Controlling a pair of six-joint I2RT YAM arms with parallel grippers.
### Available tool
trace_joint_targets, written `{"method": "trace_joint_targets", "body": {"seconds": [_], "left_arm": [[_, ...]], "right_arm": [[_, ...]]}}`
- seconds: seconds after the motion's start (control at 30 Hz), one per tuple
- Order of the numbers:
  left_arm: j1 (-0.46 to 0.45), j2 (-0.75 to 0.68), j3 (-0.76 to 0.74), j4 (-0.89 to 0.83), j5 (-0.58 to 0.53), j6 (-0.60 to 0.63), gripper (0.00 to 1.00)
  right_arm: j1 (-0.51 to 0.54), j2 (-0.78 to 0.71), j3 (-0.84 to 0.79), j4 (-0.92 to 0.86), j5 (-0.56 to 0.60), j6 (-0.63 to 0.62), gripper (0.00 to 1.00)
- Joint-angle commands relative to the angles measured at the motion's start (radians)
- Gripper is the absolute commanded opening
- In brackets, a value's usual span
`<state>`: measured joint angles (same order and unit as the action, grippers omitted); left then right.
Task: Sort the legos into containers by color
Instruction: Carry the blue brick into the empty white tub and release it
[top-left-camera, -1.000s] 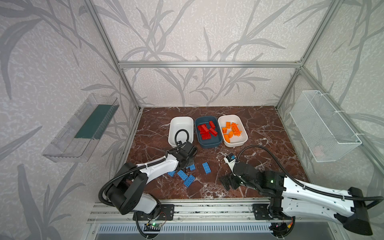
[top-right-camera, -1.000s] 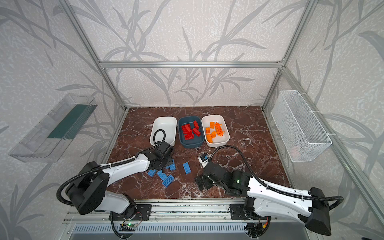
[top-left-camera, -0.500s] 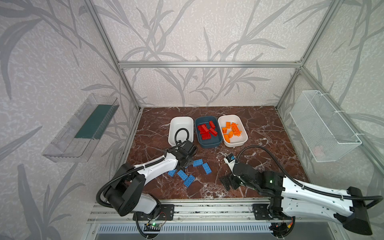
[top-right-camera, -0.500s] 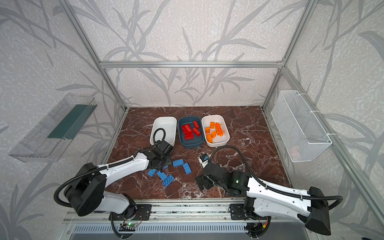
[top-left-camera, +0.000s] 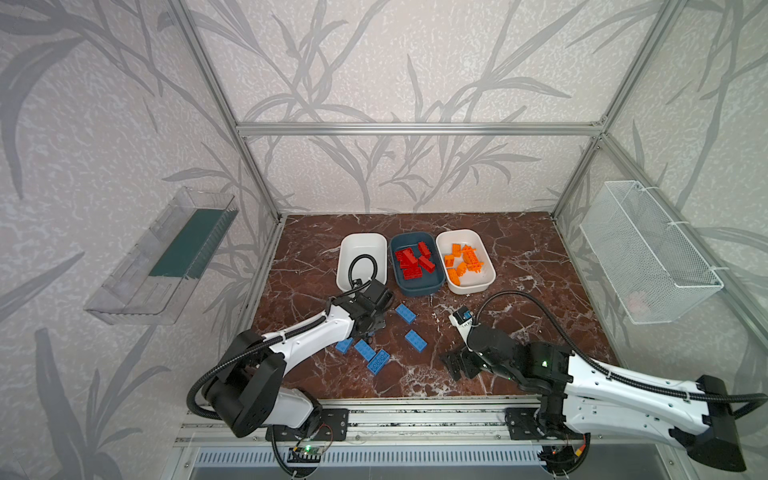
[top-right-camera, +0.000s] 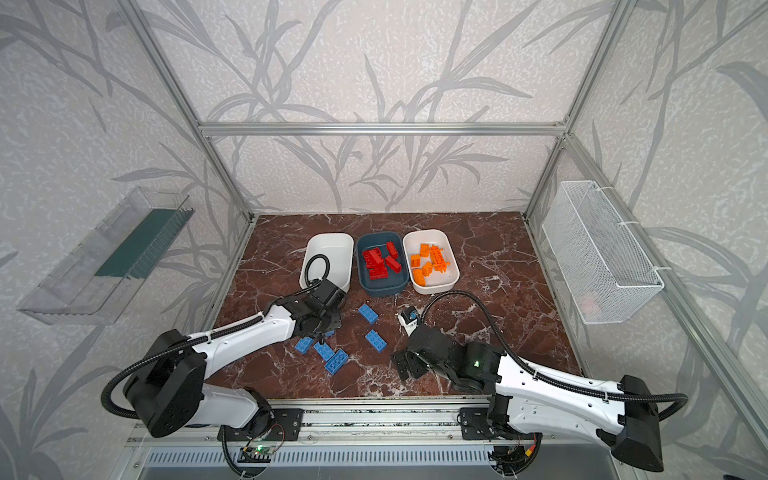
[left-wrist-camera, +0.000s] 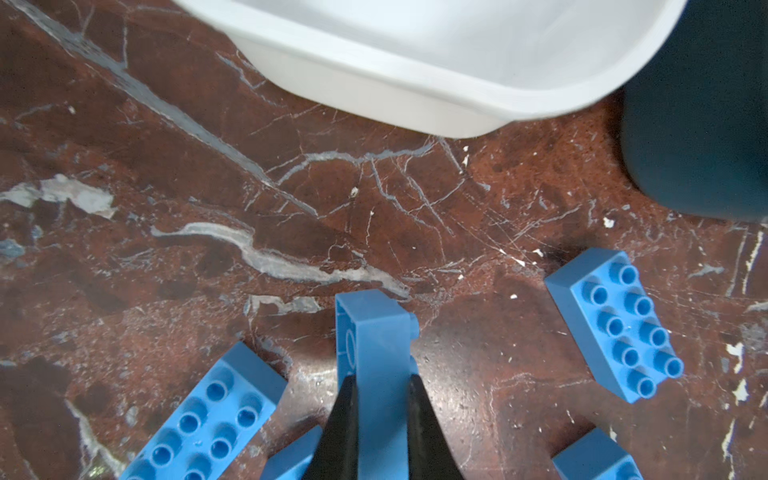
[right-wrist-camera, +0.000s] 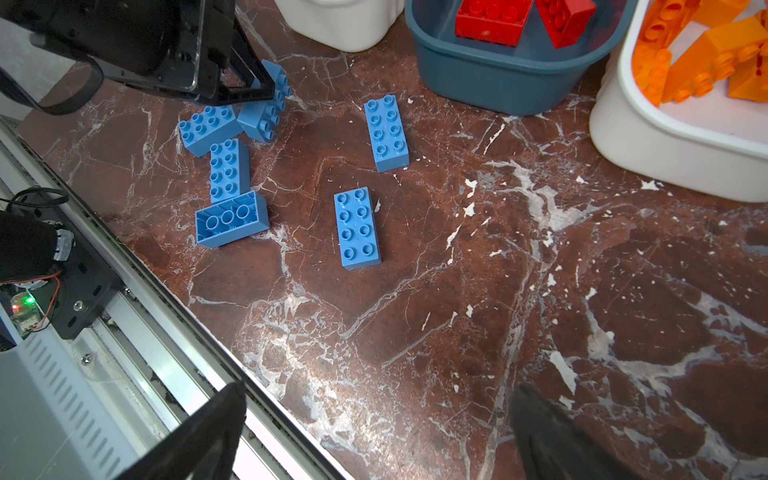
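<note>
My left gripper is shut on a blue lego held on its side, low over the floor in front of the empty white container. In the right wrist view this held lego hangs beside several blue legos clustered on the floor. Two more blue legos lie apart to the right. The dark teal container holds red legos. Orange legos fill the white container at its right. My right gripper stands open and empty near the front edge.
A metal rail runs along the front edge of the marble floor. A white wire basket hangs on the right wall and a clear shelf on the left wall. The left arm's cable loops over the empty white container.
One blue lego has come out from beside the left gripper and slid right and back, and now lies apart. The left gripper has shut on its lego. The right arm has not moved.
</note>
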<state>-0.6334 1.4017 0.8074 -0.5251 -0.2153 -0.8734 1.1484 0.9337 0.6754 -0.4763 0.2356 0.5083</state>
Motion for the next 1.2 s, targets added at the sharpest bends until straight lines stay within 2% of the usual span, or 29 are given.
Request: {"method": "trace_joint_targets", "body": {"seconds": [0.0,0.17,0.37,0.5,0.63,0.7,0.87,0.93,1.0,1.1,1.17], "left_arm": [[0.003,-0.056,0.06,-0.056,-0.043,0.024,0.16],[0.024,-0.093,0.145,-0.097,-0.097,0.059,0.17],[0.158,-0.033,0.249,-0.036,-0.052,0.11,0.19],[0.246,0.101,0.364,-0.013,-0.019,0.147,0.22],[0.294,0.263,0.509,-0.007,0.026,0.18,0.22],[0.32,0.372,0.605,-0.038,0.063,0.194,0.23],[0.35,0.627,0.87,-0.138,0.071,0.251,0.24],[0.355,0.703,0.976,-0.189,0.072,0.272,0.28],[0.356,0.738,1.038,-0.216,0.074,0.278,0.42],[0.354,0.732,1.057,-0.22,0.103,0.271,0.56],[0.35,0.696,1.03,-0.205,0.12,0.262,0.61]], "right_arm": [[0.007,-0.017,-0.007,-0.015,0.018,0.004,0.99],[0.008,-0.025,-0.006,-0.016,0.021,0.004,0.99],[0.007,-0.026,-0.004,-0.017,0.028,-0.003,0.99],[0.008,-0.034,-0.008,-0.024,0.043,-0.008,0.99],[0.004,-0.042,-0.019,-0.027,0.058,-0.01,0.99],[0.0,-0.044,-0.022,-0.027,0.065,-0.01,0.99],[-0.01,-0.041,-0.019,-0.035,0.055,-0.02,0.99],[-0.015,-0.039,-0.015,-0.043,0.056,-0.027,0.99],[-0.022,-0.039,-0.011,-0.049,0.06,-0.035,0.99],[-0.033,-0.038,-0.009,-0.047,0.06,-0.045,0.99],[-0.038,-0.038,-0.008,-0.04,0.055,-0.051,0.99]]}}
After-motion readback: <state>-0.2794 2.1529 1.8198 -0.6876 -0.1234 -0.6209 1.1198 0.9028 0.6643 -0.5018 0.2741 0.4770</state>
